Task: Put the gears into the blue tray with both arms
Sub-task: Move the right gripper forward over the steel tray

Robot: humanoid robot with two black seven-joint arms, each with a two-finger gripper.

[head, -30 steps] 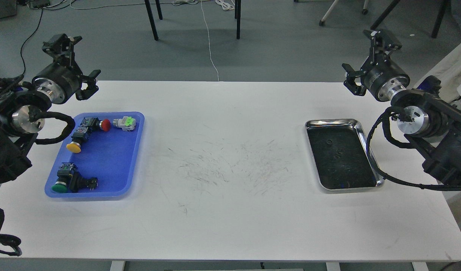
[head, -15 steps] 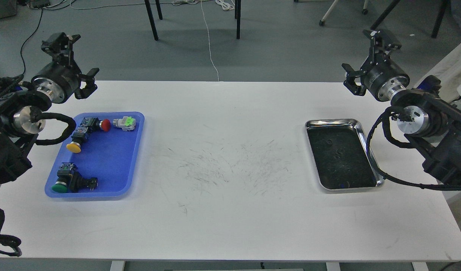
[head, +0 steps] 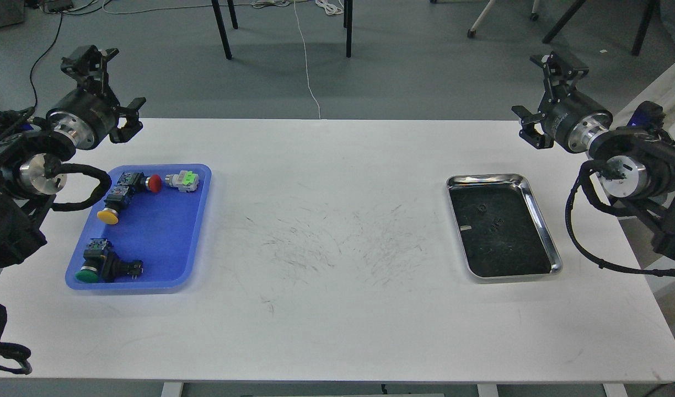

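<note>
The blue tray [head: 160, 242] lies at the table's left and holds several push-button switches. Two tiny dark gears [head: 482, 208] show faintly on the dark bottom of the steel tray [head: 542, 220] at the right, the second gear [head: 497, 222] just beside the first. My left gripper [head: 112, 85] hangs open and empty above the table's far left corner, behind the blue tray. My right gripper [head: 541, 96] hangs open and empty over the far right edge, behind the steel tray.
In the blue tray lie a red-capped switch [head: 148, 182], a yellow-capped one [head: 112, 208], a green-capped one [head: 100, 267] and a white-and-green one [head: 183, 180]. The white table [head: 337, 309] is scuffed in the middle. Chair legs and cables stand beyond the far edge.
My right arm has drawn back to the right and slightly down, so its gripper sits farther from the table's middle. The left gripper has shifted only slightly.
</note>
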